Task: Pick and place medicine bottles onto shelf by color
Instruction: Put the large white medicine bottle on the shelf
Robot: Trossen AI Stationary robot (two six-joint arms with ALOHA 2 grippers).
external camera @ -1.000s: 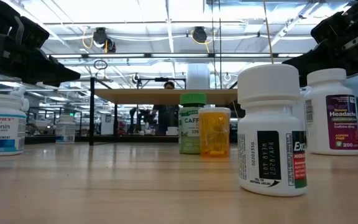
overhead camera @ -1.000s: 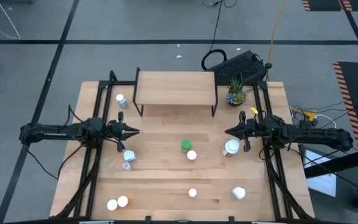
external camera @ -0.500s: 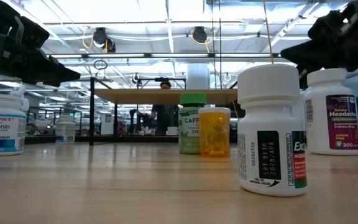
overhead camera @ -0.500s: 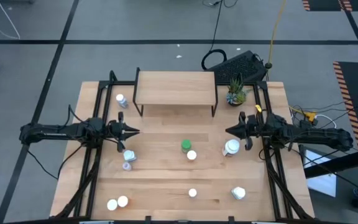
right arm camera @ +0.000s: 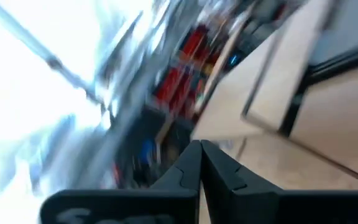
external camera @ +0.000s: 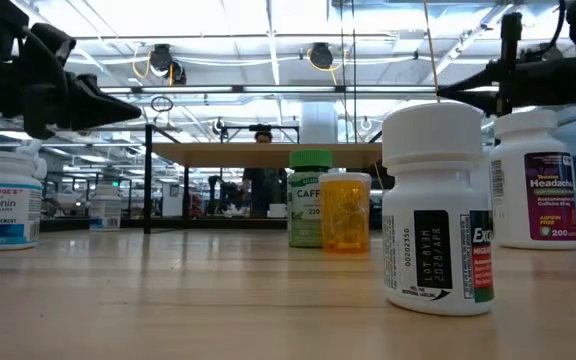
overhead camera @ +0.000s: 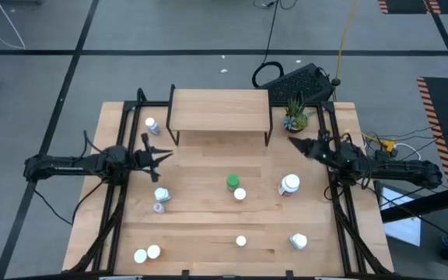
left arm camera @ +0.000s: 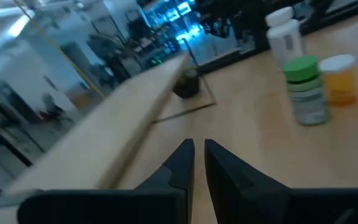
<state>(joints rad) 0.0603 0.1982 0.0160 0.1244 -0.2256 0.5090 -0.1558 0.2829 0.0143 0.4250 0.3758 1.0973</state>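
Observation:
Several medicine bottles stand apart on the wooden table: a green one (overhead camera: pixel 232 182) beside an orange white-capped one (overhead camera: pixel 239 194), a big white one (overhead camera: pixel 290 183), and small white ones (overhead camera: pixel 162 194) (overhead camera: pixel 152 124) (overhead camera: pixel 241 241). The shelf (overhead camera: pixel 219 110) stands on black legs at the far edge, its top bare. My left gripper (overhead camera: pixel 166 154) hovers shut left of centre, pointing toward the shelf's left leg. My right gripper (overhead camera: pixel 292 143) hovers shut near the shelf's right leg, beyond the big white bottle. The left wrist view shows the green bottle (left arm camera: pixel 304 90) and the orange one (left arm camera: pixel 340 79).
A small potted plant (overhead camera: pixel 295 118) stands right of the shelf, close to my right gripper. More white-capped bottles sit near the near edge (overhead camera: pixel 298 242) (overhead camera: pixel 140 255) (overhead camera: pixel 154 251). The low view has a white bottle (external camera: pixel 438 210) close in front. Black frame rails run along both table sides.
My right gripper has swung from beside the big white bottle toward the table's far edge, up toward the shelf's right leg, staying shut. My left gripper has tipped and shifted slightly toward the far edge. No bottle has moved.

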